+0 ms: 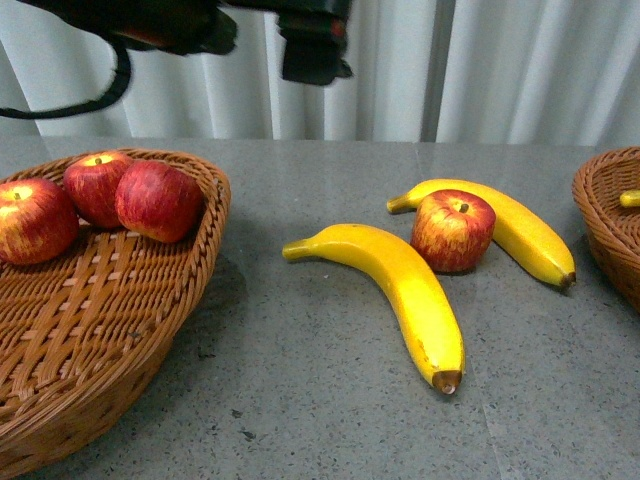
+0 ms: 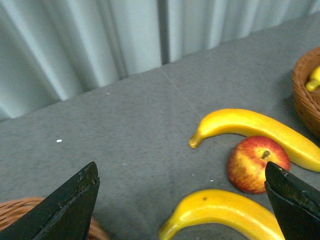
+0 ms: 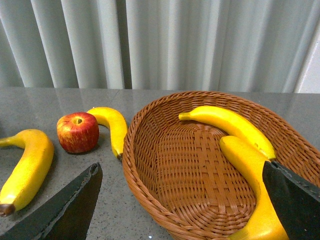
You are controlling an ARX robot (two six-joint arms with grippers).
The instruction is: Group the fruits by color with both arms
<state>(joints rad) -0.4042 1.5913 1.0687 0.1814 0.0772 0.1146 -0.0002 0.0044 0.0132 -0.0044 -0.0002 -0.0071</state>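
Three red apples (image 1: 158,200) lie in the left wicker basket (image 1: 110,330). A fourth apple (image 1: 453,230) sits on the grey table between two bananas, a near one (image 1: 405,285) and a far one (image 1: 510,225). The right basket (image 1: 610,225) holds a banana (image 1: 630,198); the right wrist view shows two bananas (image 3: 232,125) in this basket (image 3: 165,200). My left gripper (image 2: 182,200) is open above the table, between the left basket and the near banana (image 2: 225,210). My right gripper (image 3: 182,205) is open over the right basket.
A black arm part (image 1: 310,40) hangs at the top of the front view before a white pleated curtain (image 1: 500,70). The grey table (image 1: 300,400) runs between the two baskets.
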